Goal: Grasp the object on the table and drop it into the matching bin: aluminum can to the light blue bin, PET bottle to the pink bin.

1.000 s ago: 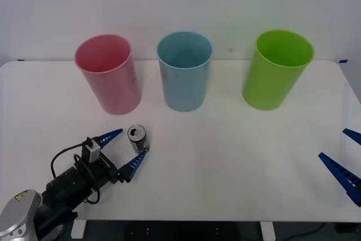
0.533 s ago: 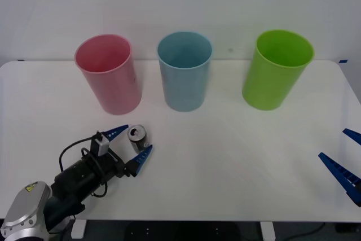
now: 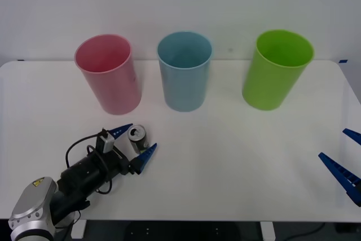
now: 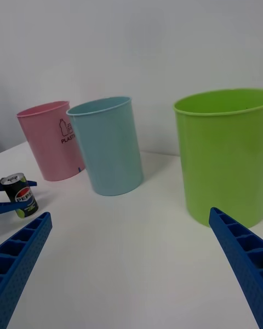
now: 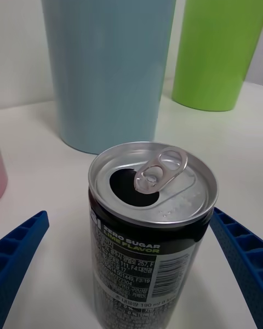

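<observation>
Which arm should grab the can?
Left. Its hand is open with a finger on either side of the upright can, ready to close. The right hand, also open, sits at the table's far right edge, well away from the can.

The table [image 3: 237, 156] is a wide white rectangular top, and four things stand on it. Along the far side sit three tall round bins in a row: the pink bin [image 3: 109, 74] at the robot's left, the light blue bin [image 3: 184, 71] in the middle, and a lime-green bin [image 3: 275, 70] to the right (set a little further from the blue one). Nearer the front, the aluminum can [image 3: 137, 137] stands upright with its pull-tab opened, just before the gap between pink and blue.
</observation>
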{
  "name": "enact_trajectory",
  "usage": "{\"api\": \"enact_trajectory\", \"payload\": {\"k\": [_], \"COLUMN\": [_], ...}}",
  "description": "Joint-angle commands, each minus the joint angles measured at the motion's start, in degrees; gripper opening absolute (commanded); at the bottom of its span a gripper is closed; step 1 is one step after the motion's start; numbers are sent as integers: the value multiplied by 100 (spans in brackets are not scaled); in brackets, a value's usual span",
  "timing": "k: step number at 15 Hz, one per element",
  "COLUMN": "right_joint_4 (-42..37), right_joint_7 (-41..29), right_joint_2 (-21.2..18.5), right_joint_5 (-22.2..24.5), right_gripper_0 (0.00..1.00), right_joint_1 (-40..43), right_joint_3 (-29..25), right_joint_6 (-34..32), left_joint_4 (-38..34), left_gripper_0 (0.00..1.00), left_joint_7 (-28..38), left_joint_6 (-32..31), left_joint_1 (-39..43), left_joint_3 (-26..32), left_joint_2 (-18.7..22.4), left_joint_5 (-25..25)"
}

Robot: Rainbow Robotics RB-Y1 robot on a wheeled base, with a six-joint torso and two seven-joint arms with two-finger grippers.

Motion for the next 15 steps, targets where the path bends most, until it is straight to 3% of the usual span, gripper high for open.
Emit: {"api": "enact_trajectory", "payload": {"k": [1, 2, 3, 15], "right_joint_4": [0, 0, 0, 0], "right_joint_7": [0, 0, 0, 0], "right_joint_2": [0, 0, 0, 0], "right_joint_5": [0, 0, 0, 0], "right_gripper_0": [100, 100, 100, 100], "right_joint_1": [0, 0, 0, 0], "right_joint_3": [0, 0, 0, 0], "right_joint_6": [0, 0, 0, 0], "left_joint_4": [-1, -1, -1, -1], "left_gripper_0": [100, 74, 1, 0], "left_joint_7": [-10, -19, -45, -89], "left_joint_6": [-1, -1, -18, -36], "left_joint_1": [6, 6, 6, 15], "left_joint_3": [-9, 0, 0, -18], "left_joint_2": [0, 9, 0, 0], "left_joint_5": [45, 63, 80, 177]}}
